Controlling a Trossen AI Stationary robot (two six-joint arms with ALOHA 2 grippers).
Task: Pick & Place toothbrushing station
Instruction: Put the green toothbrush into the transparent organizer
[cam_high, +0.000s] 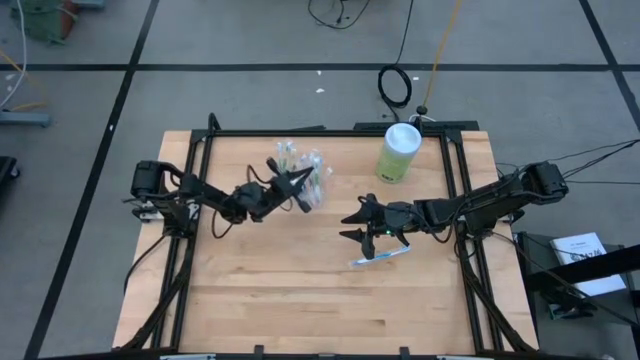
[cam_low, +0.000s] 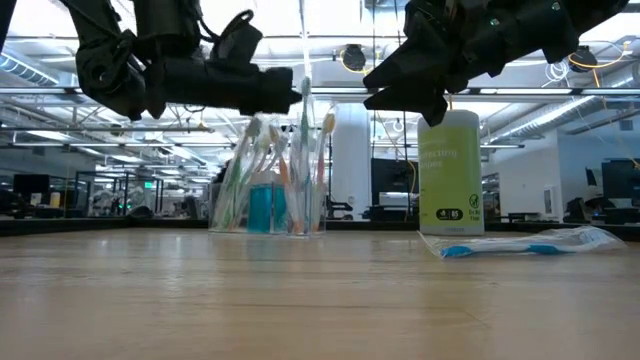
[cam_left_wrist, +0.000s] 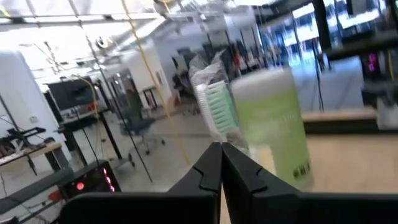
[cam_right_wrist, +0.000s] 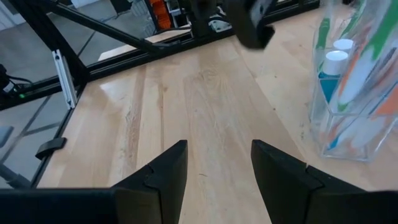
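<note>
A clear plastic container (cam_high: 308, 176) stands on the table's far middle. It holds several pastel toothbrushes and teal tubes (cam_low: 262, 205), and it also shows in the right wrist view (cam_right_wrist: 348, 93). My left gripper (cam_high: 300, 190) is right at the container, above it in the low view (cam_low: 292, 100), shut on a wrapped toothbrush (cam_left_wrist: 216, 106). My right gripper (cam_high: 355, 225) hovers open and empty over the table's middle (cam_right_wrist: 217, 165). A wrapped blue toothbrush (cam_low: 520, 245) lies flat on the table just near of it (cam_high: 382, 256). My left gripper pinches a toothbrush in a clear wrapper between its two fingers (cam_left_wrist: 219, 163). The green-bristled head (cam_left_wrist: 217, 109) sticks out past the fingertips. In the low view the fingers come level from the table's left, across the thin upright brush (cam_low: 303, 60), over the container. Its lower end is lost among the other brushes.
A tall green canister with a white lid (cam_high: 400, 152) stands at the far right of the black frame (cam_high: 330, 132) around the table. Bare wood (cam_high: 300, 290) lies toward the near edge.
</note>
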